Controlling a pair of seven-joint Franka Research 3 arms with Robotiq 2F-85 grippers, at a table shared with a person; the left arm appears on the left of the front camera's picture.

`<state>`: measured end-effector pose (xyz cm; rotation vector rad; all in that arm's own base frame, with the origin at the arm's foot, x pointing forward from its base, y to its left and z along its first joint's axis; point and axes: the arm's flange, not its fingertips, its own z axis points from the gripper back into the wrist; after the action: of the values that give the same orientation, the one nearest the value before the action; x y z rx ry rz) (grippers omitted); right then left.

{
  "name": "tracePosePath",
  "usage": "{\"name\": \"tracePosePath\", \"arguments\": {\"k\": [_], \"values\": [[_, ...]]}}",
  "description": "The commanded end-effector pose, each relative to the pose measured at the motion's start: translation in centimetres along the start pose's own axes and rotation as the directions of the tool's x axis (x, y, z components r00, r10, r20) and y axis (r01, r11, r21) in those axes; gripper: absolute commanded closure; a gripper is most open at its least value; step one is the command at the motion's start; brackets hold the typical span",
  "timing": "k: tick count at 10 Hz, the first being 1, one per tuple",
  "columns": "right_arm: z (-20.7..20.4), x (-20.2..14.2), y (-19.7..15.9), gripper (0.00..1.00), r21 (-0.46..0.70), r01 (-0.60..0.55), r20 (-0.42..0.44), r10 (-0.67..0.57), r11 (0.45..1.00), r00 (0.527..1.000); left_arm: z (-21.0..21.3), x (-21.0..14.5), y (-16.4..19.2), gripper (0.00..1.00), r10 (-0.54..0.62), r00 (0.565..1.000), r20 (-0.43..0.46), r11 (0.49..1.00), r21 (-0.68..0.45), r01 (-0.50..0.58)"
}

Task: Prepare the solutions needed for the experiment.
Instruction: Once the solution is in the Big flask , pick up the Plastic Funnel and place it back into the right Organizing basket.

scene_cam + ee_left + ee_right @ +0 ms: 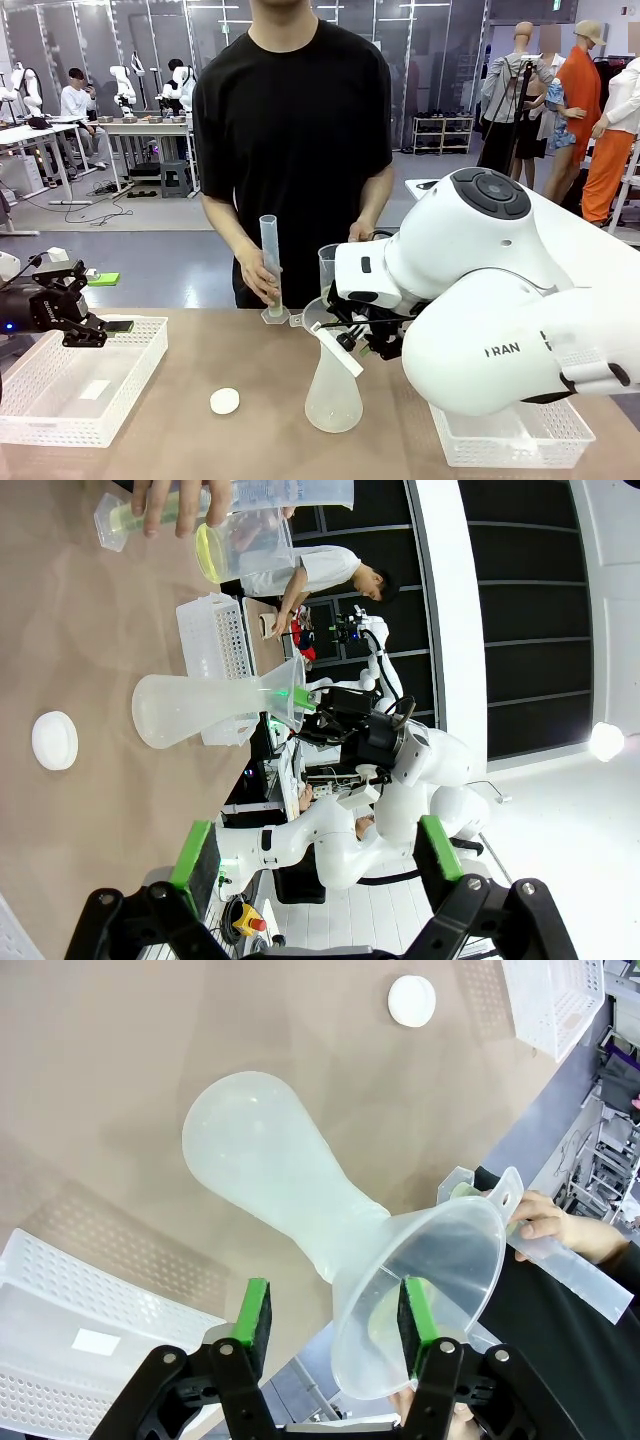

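A frosted conical flask stands mid-table with a clear funnel in its neck. My right gripper is open, its green pads on either side of the funnel's rim with a gap on one side. The person's hand holds a graduated cylinder upright at the far edge, with pale yellow solution in its bottom. A beaker beside it also holds yellow solution. My left gripper hangs open over the left tray, holding nothing.
A white mesh tray sits at the front left, another tray under my right arm at the front right. A round white cap lies on the table left of the flask.
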<state>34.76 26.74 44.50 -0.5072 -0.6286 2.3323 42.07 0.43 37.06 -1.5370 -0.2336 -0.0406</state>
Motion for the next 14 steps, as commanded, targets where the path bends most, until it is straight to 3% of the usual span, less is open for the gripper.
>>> {"name": "tracePosePath", "arguments": {"k": [1, 6, 7, 11, 14], "values": [[0.0, -0.1, -0.2, 0.36, -0.004, 0.001, 0.0, -0.001, 1.0, 1.0, 0.0, 0.0, -0.1, 0.0, -0.005, 1.0, 0.0, 1.0, -0.001, 0.005], [1.2, 1.3, -0.3, 0.35, -0.015, -0.001, -0.008, 0.001, 1.0, 1.0, 0.0, 0.0, -0.1, 0.0, -0.005, 1.0, 0.0, 1.0, -0.001, 0.005], [1.6, 1.5, -0.4, 0.15, -0.014, 0.022, -0.015, -0.022, 1.0, 1.0, 0.0, 0.0, -0.1, 0.0, -0.005, 1.0, 0.0, 1.0, -0.001, 0.005], [5.4, 1.7, -1.4, 0.15, -0.055, 0.043, -0.033, -0.044, 0.998, 0.998, 0.0, 0.0, -0.1, 0.0, -0.005, 1.0, 0.0, 1.0, -0.001, 0.005], [9.6, 1.0, -0.9, 0.15, 0.004, 0.047, 0.001, -0.047, 0.999, 0.999, 0.0, 0.0, -0.1, 0.0, -0.005, 1.0, 0.0, 1.0, -0.001, 0.005]]}}
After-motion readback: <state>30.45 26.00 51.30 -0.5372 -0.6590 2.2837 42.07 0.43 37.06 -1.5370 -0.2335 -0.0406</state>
